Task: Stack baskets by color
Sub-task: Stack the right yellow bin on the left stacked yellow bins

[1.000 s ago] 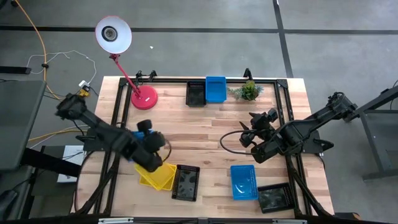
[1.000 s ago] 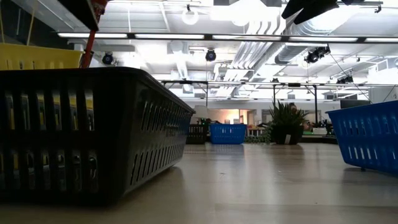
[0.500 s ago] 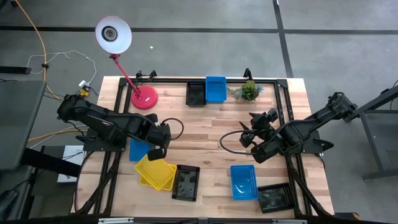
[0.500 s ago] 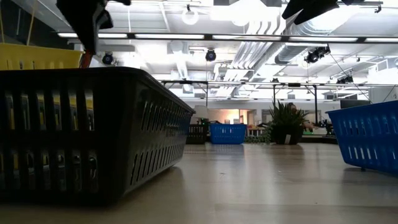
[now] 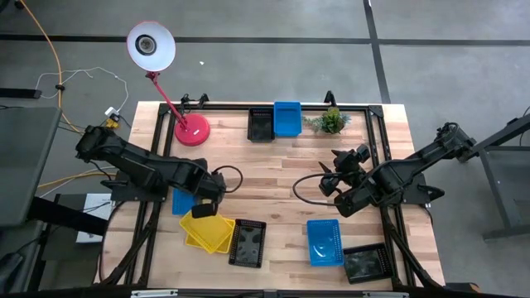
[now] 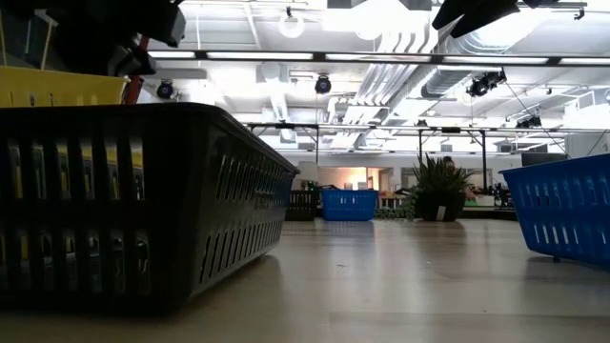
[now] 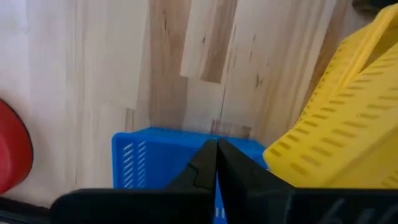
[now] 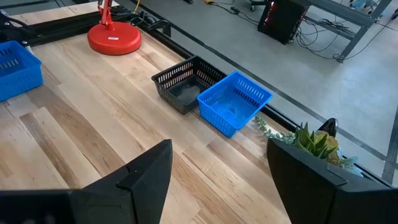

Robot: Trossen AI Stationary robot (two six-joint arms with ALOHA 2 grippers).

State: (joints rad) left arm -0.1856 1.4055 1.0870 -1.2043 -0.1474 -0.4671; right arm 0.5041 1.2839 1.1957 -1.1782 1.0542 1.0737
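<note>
My left gripper (image 5: 207, 201) is shut and points down. It hovers over the near left of the table, above the edge of a blue basket (image 7: 155, 155) and beside two askew stacked yellow baskets (image 5: 209, 230). A black basket (image 5: 248, 242) sits right of the yellow ones. Another blue basket (image 5: 325, 241) and a black basket (image 5: 367, 262) lie near right. A black basket (image 5: 261, 124) and a blue basket (image 5: 287, 117) stand side by side at the far edge. My right gripper (image 8: 221, 180) hangs open above the table's right middle, holding nothing.
A pink lamp stands on its red base (image 5: 192, 130) at the far left, its head (image 5: 150, 44) beyond the table. A small green plant (image 5: 330, 122) sits right of the far baskets. Bare wood spans the table's middle between the arms.
My left gripper has sunk lower and turned about its wrist, staying shut. The blue basket beside the yellow ones, covered by the arm before, now shows. No basket has moved.
</note>
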